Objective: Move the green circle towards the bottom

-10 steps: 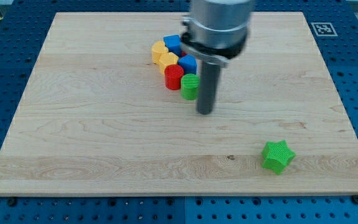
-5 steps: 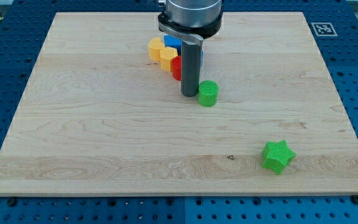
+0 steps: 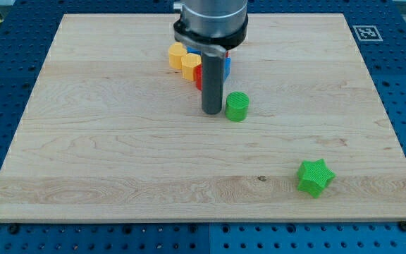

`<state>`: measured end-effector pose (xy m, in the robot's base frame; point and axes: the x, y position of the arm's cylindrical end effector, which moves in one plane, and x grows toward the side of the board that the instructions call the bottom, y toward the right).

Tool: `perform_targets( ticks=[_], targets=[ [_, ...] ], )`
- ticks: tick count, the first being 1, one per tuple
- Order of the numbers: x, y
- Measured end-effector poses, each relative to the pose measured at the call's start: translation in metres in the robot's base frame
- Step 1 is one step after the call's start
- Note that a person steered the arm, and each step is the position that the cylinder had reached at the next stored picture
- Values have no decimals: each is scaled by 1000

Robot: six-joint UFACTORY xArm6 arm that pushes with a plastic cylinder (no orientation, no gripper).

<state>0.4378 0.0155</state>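
Observation:
The green circle (image 3: 237,106) stands alone near the board's middle, right of and below the cluster of blocks. My tip (image 3: 212,111) rests on the board just left of the green circle, close to it or touching its left side. Behind the rod sit a red block (image 3: 199,75), two yellow blocks (image 3: 177,53) (image 3: 189,65) and two blue blocks (image 3: 227,65), partly hidden by the rod.
A green star (image 3: 314,177) lies at the board's lower right. The wooden board (image 3: 104,155) rests on a blue perforated table. A printed marker (image 3: 364,32) sits at the top right corner.
My tip swung from the green circle's right to its left and knocked it right and down, clear of the cluster. In the last half second the tip slid slightly down-left.

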Motion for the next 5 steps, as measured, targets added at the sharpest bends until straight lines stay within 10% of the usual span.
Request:
perform_targets(
  ticks=[2, 5],
  targets=[
    [-28, 38],
    [62, 66]
  ],
)
